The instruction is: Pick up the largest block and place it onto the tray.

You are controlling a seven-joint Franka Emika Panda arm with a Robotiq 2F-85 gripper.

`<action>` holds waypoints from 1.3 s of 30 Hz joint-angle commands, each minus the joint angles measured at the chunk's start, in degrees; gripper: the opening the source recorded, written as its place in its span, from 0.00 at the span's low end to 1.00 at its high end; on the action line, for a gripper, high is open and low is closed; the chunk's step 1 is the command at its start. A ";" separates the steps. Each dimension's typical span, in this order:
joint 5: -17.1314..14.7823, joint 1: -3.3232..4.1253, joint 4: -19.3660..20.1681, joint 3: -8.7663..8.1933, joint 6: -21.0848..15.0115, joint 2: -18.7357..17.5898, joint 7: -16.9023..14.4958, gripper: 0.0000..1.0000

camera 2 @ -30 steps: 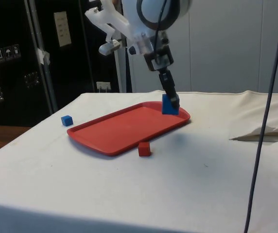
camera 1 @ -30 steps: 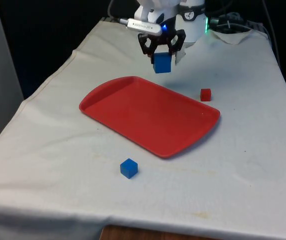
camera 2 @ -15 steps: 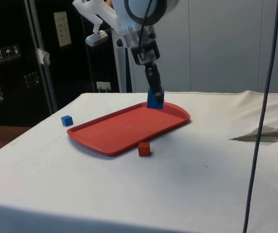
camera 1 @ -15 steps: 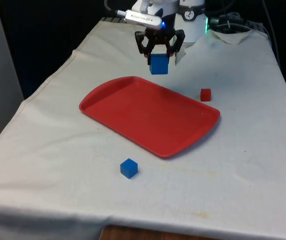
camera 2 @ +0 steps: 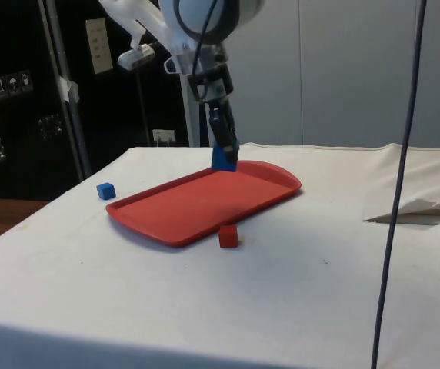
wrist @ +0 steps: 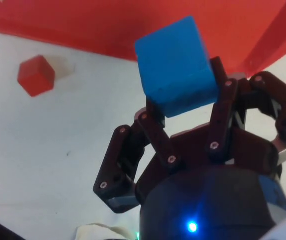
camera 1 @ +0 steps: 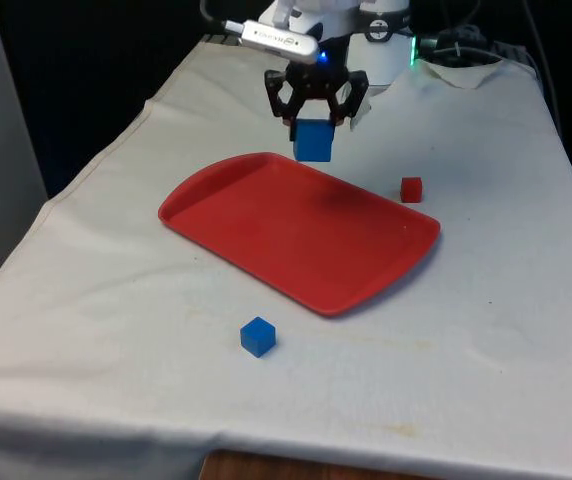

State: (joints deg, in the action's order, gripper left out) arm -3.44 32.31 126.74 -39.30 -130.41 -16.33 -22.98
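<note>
My gripper (camera 1: pixel 314 128) is shut on the largest blue block (camera 1: pixel 313 140), which hangs in the air above the far edge of the red tray (camera 1: pixel 266 225). From the side, the gripper (camera 2: pixel 225 151) holds the block (camera 2: pixel 224 157) just above the tray (camera 2: pixel 181 204). The wrist view has the blue block (wrist: pixel 176 65) pinched between the black fingers (wrist: pixel 155 131), with the tray (wrist: pixel 108 20) beneath it.
A small red block (camera 1: pixel 411 189) lies on the cloth by the tray, on the front view's right; I see it as well at the tray's near edge from the side (camera 2: pixel 228 236). A small blue block (camera 1: pixel 257 336) sits nearer the front edge.
The gripper has carried the blue block from beyond the tray's far edge to above the tray, shifting slightly toward the front view's left.
</note>
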 commanded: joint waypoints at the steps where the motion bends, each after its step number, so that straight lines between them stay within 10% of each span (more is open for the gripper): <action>1: -0.80 -0.23 -0.69 0.29 0.11 -0.57 -0.23 0.00; 15: -4.18 -0.46 -5.50 -0.29 -0.34 -6.07 -0.69 0.00; 39: -18.85 -2.81 -11.12 -0.74 -4.47 -18.68 -10.20 0.00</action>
State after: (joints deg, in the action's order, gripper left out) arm -21.94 30.02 115.68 -40.57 -134.47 -35.12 -32.83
